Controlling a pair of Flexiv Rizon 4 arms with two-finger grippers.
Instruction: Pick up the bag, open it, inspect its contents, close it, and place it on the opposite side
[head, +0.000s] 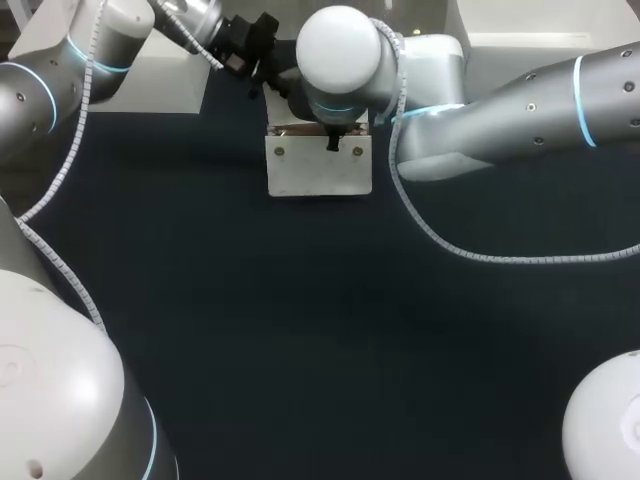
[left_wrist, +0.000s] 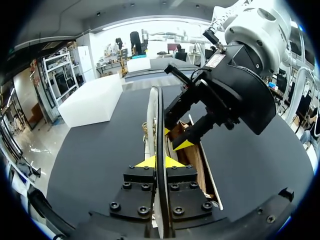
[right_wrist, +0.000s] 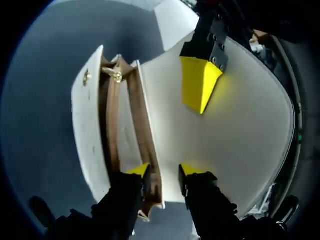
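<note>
The white bag (head: 320, 165) stands at the far edge of the table (head: 300, 340), about midway along it. My left gripper (left_wrist: 155, 161) is closed thin on the edge of the flap (left_wrist: 153, 115) and holds it raised, so the brown-lined inside is exposed for inspection. My right gripper (right_wrist: 162, 170) sits narrow astride one wall by the opening, probably to steady the bag against the pull. Whether it truly clamps I cannot tell.

- bag (right_wrist: 240, 130): white outside, smooth, faint sheen, leather-like
- lining (right_wrist: 145, 125): tan, matt, possibly suede
- clasp (right_wrist: 116, 75): shiny gold metal
- table (head: 330, 340): dark, matt, cloth-like cover
</note>
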